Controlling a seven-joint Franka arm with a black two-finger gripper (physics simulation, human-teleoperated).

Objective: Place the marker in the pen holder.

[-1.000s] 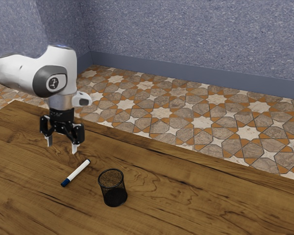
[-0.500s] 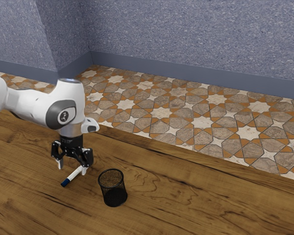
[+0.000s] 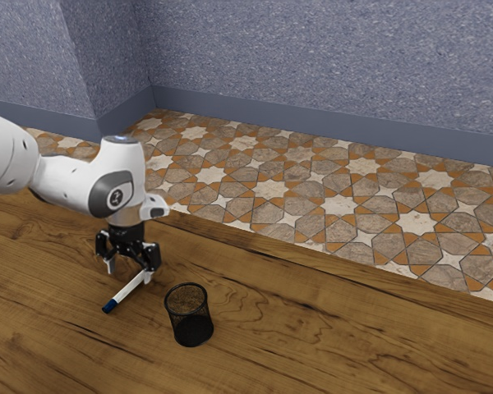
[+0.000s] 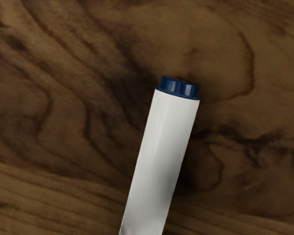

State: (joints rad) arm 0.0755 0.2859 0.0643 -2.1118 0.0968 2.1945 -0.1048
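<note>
In the exterior view's lower left, my gripper (image 3: 130,275) stood open, its fingers apart, low at the marker's (image 3: 125,295) upper end. The marker lay slantwise on the table (image 3: 263,353), blue cap toward the lower left. The holder (image 3: 192,328) stood upright near it, lower centre-left.

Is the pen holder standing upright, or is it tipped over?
Upright: in the exterior view, the pen holder stands with its base on the table, and its round rim faces up.
</note>
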